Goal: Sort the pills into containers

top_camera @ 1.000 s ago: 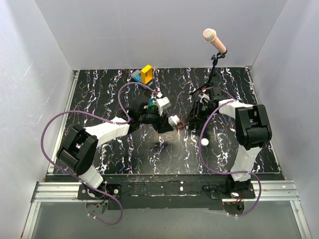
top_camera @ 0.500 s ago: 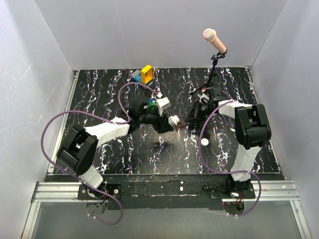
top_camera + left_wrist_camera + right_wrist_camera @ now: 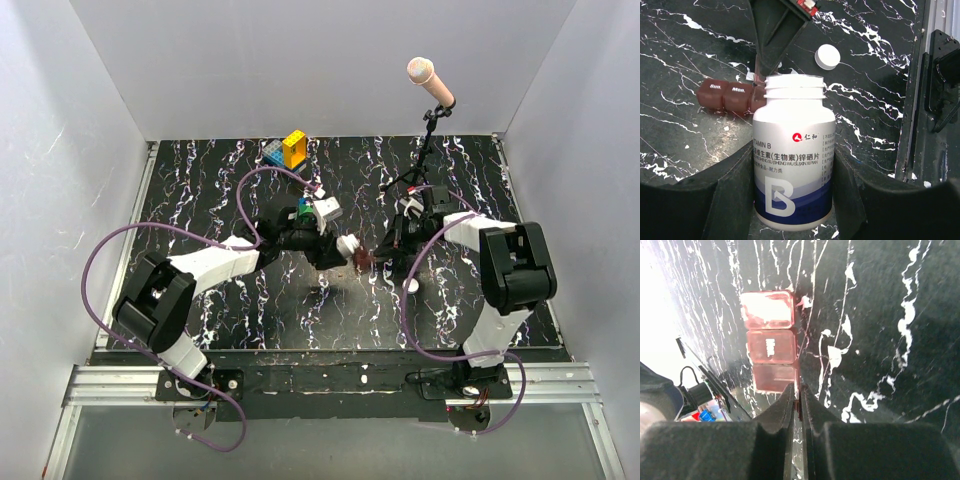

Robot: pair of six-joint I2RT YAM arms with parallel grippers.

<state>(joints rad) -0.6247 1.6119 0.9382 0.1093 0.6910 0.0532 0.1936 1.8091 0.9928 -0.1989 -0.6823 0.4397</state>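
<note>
The pill box [image 3: 722, 97] lies near the middle of the bench [image 3: 200, 190], between my two arms. It is a small row of square compartments in brown, half-transparent plastic. Two of its lids carry white writing, "Sun." and "Mon.". In the right wrist view one lid also has a word, but it is too blurred to read.

My left jaws hold a bottle [image 3: 794, 165] of smooth white plastic, with one matte black finger [image 3: 730, 190] on each side of its round body. The bottle has no cap on it, and its threaded neck is open. The label says "VITAMIN B", with a red mark, Chinese characters and a big white "B" on a blue band. The mouth of the bottle is just beside the box. A round white cap [image 3: 827, 56] lies flat on the bench, apart from both.

My right jaws are almost together, leaving only a thin slit. A reddish sliver of the box's edge sits between the fingertips [image 3: 785, 405].

My left arm stretches forward over the bench. My right arm is bent at the elbow, its wrist turned down onto the box.
</note>
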